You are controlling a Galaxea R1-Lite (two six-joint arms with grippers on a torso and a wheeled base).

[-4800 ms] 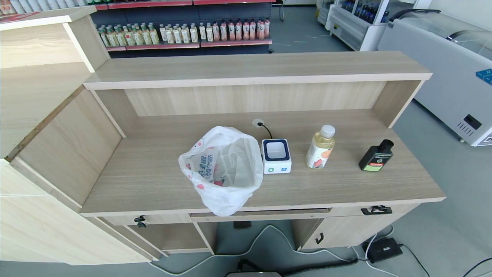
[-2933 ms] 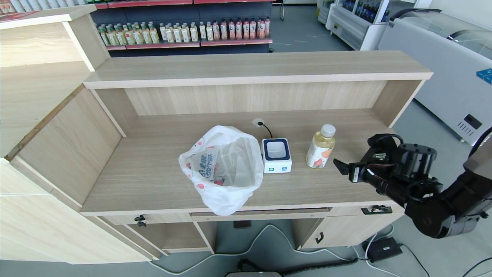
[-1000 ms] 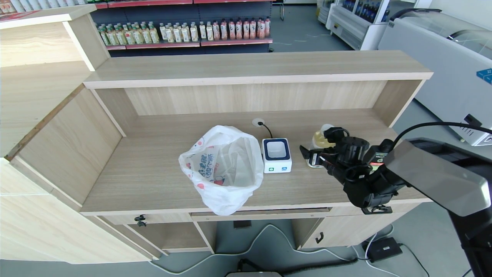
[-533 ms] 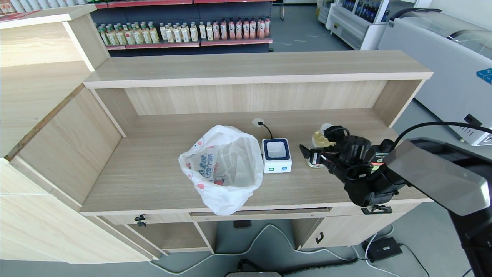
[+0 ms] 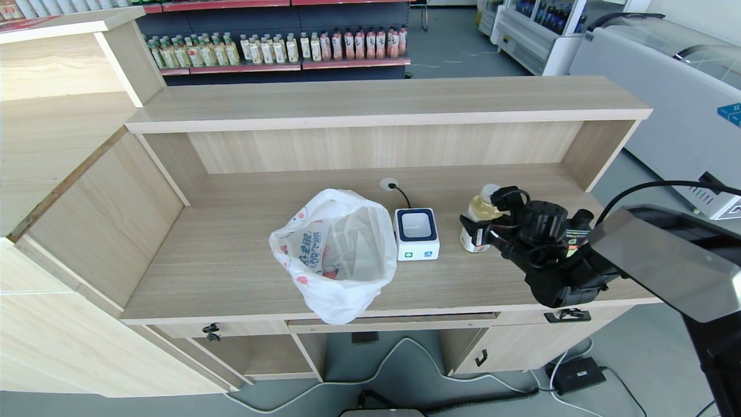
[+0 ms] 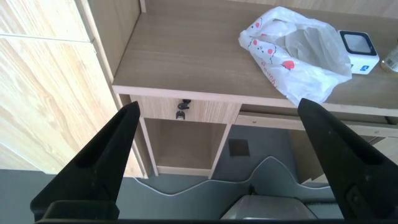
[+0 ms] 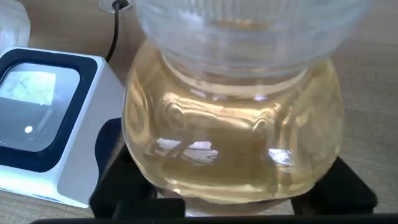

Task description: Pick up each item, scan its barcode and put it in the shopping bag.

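Note:
A clear bottle of yellow tea (image 5: 479, 213) (image 7: 233, 143) with a white cap stands on the counter (image 5: 231, 260), right of the white barcode scanner (image 5: 415, 234) (image 7: 37, 118). My right gripper (image 5: 477, 234) is shut on the bottle's lower body, one dark finger (image 7: 109, 190) on each side. A dark bottle (image 5: 574, 230) lies mostly hidden behind my right arm. The white shopping bag (image 5: 333, 255) (image 6: 298, 50) stands open, left of the scanner. My left gripper (image 6: 217, 168) hangs open in front of the counter's left end, holding nothing.
A raised back shelf (image 5: 382, 104) and side walls enclose the counter top. The scanner's cable (image 5: 399, 194) runs to a hole at the back. Drawers with keys (image 5: 211, 333) sit under the front edge. Freezers (image 5: 666, 98) stand on the right.
My right arm came in from the right and its fingers went around the tea bottle. In the last half second the gripper shifted slightly right and the bottle's cap leaned a little left.

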